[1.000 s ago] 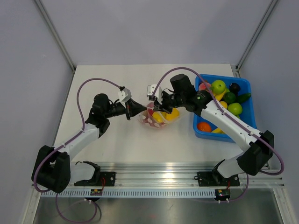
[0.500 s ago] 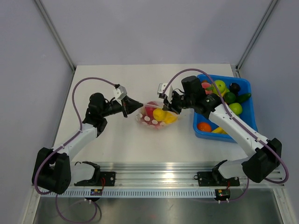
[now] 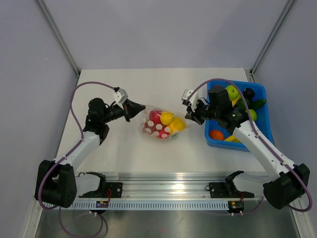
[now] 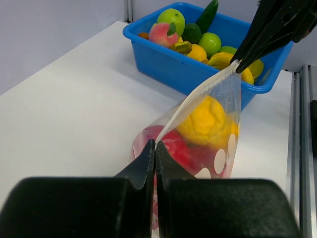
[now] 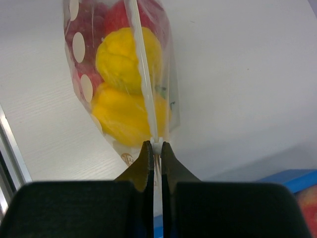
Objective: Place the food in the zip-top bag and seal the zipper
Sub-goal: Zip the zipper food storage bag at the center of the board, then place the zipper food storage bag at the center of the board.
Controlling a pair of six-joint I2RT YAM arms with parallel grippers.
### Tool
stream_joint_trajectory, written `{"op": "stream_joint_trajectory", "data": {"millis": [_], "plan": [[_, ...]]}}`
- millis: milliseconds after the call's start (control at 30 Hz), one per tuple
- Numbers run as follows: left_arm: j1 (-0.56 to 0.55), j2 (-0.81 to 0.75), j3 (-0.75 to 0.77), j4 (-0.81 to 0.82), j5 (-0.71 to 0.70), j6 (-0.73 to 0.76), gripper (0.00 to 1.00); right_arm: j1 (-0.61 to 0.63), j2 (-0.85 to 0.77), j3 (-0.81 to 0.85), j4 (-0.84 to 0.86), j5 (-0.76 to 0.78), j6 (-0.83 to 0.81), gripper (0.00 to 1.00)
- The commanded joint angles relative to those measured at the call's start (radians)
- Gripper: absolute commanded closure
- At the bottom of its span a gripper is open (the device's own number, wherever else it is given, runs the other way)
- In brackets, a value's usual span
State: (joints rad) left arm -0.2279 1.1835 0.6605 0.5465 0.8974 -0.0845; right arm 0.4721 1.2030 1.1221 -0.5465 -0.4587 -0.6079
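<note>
Left of the blue bin [image 3: 212, 140], the zip-top bag [image 3: 159, 130] is stretched between both claws — left gripper [image 4: 154, 151] pinched on one end of the zipper [image 4: 198, 99], right gripper [image 5: 155, 145] clamped on the other. The film looks thin and slippery, weighed down by toy food [image 5: 116, 59] — best held by the stiffer zipper ends.

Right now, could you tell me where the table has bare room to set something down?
Bare table lies behind the zip-top bag, up to the back wall, and in front of it, down to the rail. Crowded: the blue bin, full of food, and the line between the left gripper and right gripper, both pinching the bag's ends.
</note>
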Motion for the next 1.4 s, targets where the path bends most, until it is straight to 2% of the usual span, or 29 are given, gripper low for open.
{"op": "stream_joint_trajectory", "data": {"millis": [0,400,800,1000,1233,1267,1333,1367], "plan": [[0.036,-0.035,0.022,0.056,-0.029,0.012,1.0,-0.023,-0.063,-0.034,0.02,0.058,0.033,1.0],[0.102,-0.059,0.045,-0.043,-0.045,0.057,1.0,-0.027,-0.227,-0.142,0.008,0.123,0.122,1.0],[0.104,-0.03,0.082,0.001,-0.006,-0.023,1.0,-0.027,-0.197,-0.117,0.066,0.118,0.155,1.0],[0.104,0.105,0.281,-0.106,-0.011,-0.032,1.0,-0.029,-0.008,0.037,0.135,0.201,0.077,1.0],[0.117,0.318,0.599,-0.139,-0.008,-0.08,1.0,-0.039,0.245,0.433,0.106,0.203,0.004,1.0],[0.121,0.332,0.623,-0.137,-0.008,-0.09,0.95,-0.039,0.269,0.447,0.106,0.181,0.0,1.0],[0.133,0.361,0.663,-0.129,-0.005,-0.136,0.67,-0.038,0.28,0.443,0.106,0.144,0.008,0.98],[0.136,0.361,0.663,-0.129,-0.009,-0.149,0.52,-0.038,0.279,0.427,0.103,0.099,0.034,0.83]]}}
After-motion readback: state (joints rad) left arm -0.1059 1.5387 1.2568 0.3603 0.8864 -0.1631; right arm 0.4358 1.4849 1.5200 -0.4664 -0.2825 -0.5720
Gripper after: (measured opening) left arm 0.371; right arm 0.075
